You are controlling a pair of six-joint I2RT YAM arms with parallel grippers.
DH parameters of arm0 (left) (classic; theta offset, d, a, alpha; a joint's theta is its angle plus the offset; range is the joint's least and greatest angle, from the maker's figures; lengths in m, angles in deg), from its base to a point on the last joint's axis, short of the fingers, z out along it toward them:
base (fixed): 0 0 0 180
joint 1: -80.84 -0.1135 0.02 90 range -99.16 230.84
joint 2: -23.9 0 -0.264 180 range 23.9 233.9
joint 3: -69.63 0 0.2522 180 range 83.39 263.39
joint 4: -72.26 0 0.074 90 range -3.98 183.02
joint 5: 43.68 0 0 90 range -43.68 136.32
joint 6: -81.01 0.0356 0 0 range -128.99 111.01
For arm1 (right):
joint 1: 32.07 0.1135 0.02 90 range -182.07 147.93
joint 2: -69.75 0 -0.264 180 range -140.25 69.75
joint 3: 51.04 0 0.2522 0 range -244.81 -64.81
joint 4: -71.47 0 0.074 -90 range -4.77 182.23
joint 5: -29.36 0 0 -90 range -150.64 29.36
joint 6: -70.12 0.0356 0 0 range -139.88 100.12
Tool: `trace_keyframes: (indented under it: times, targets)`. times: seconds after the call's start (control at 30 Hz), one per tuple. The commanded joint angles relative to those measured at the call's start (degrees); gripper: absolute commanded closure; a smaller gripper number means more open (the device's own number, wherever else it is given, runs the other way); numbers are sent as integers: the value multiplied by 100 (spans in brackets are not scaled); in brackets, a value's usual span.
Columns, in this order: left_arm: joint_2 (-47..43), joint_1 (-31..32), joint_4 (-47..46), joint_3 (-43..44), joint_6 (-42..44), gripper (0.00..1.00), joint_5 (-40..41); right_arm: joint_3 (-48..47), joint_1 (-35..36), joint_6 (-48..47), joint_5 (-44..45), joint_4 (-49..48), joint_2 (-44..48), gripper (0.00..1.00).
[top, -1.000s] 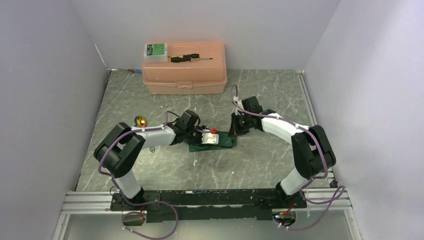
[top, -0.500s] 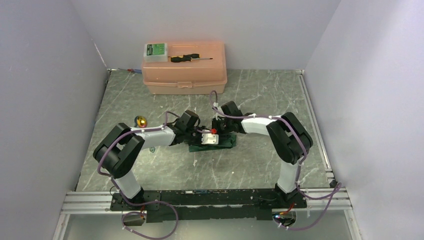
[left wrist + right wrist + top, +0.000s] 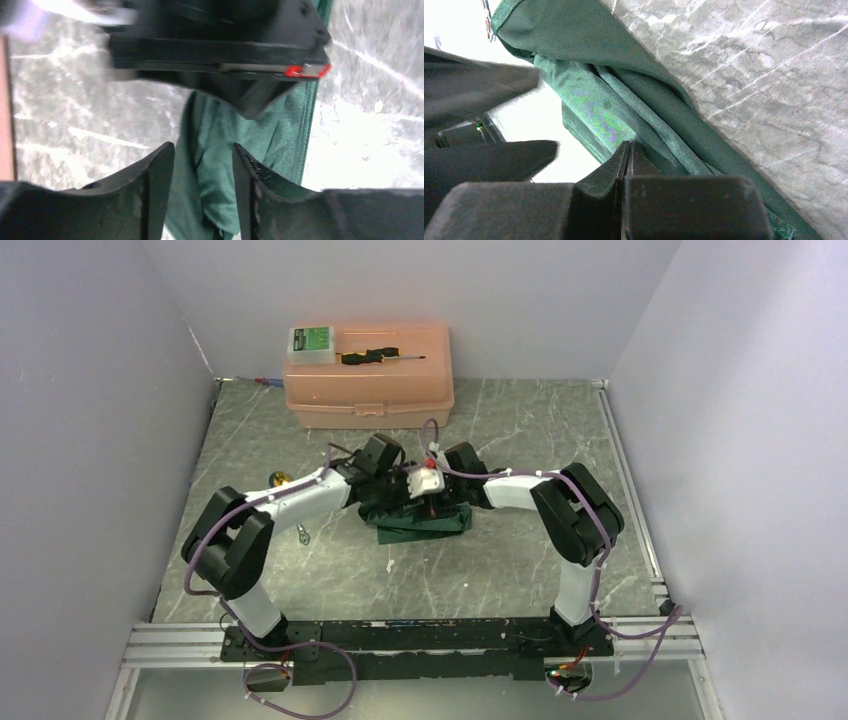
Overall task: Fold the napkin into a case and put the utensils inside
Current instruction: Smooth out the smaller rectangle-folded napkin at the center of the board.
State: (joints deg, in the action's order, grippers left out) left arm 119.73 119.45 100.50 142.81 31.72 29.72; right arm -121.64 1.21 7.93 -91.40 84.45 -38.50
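The dark green napkin [image 3: 420, 527] lies folded and bunched at mid-table. My left gripper [image 3: 412, 502] hovers over its left part. In the left wrist view this gripper [image 3: 202, 146] stands open, with a fold of the napkin [image 3: 285, 125] showing in the gap, not pinched. My right gripper [image 3: 445, 498] comes in from the right. Its jaws [image 3: 626, 145] are shut, their tips against the napkin's [image 3: 624, 80] layered folds. A gold-headed utensil [image 3: 283, 478] peeks out beside the left arm. A thin silver utensil [image 3: 302, 533] lies in front of that arm.
A pink plastic box [image 3: 368, 390] stands at the back, with a black-handled screwdriver [image 3: 375, 356] and a small green-and-white case [image 3: 312, 342] on its lid. White walls close in the left, back and right sides.
The left gripper rose off the napkin, shifted back and went from shut to open. The right arm swung in from the napkin's right edge to its middle. The napkin is more bunched.
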Motion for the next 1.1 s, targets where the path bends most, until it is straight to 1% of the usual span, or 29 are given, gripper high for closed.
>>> trace_keyframes:
  times: [0.0,0.03,0.07,0.17,0.2,0.23,0.37,0.43,0.53,0.67,0.83,0.9,0.97,1.07]
  targets:
    - [-385,-330,1233,820,-978,45,-100,261,-5,-153,460,-16,-124,100]
    - [-366,-434,1413,919,-1085,45,-121,255,-5,-163,465,15,-115,100]
    - [-319,-540,1602,990,-1165,46,-138,253,-5,-169,481,42,-87,100]
    - [-39,-830,2135,1138,-1207,62,-277,244,-2,-211,545,51,1,100]
    - [34,-873,2213,1115,-1165,67,-295,243,-5,-222,552,113,25,100]
    - [72,-887,2195,1042,-1084,68,-303,239,-5,-221,546,180,43,100]
    - [104,-890,1830,850,-929,70,-339,290,8,-194,548,197,96,100]
    - [151,-890,1897,958,-819,72,-553,366,4,-145,531,145,116,100]
    - [155,-890,1771,860,-670,73,-813,409,-1,-107,461,97,103,100]
    - [228,-890,1474,673,-502,75,-646,461,-42,-72,356,95,93,100]
    - [374,-890,1334,529,-276,83,-550,496,-103,-20,172,-101,160,100]
    - [440,-890,1323,523,-227,87,-520,498,-125,-28,120,-97,179,100]
    - [447,-891,1268,486,-190,96,-575,516,-139,-25,93,-104,226,100]
    - [454,-867,1292,519,-216,97,-689,555,-169,5,27,-155,276,100]
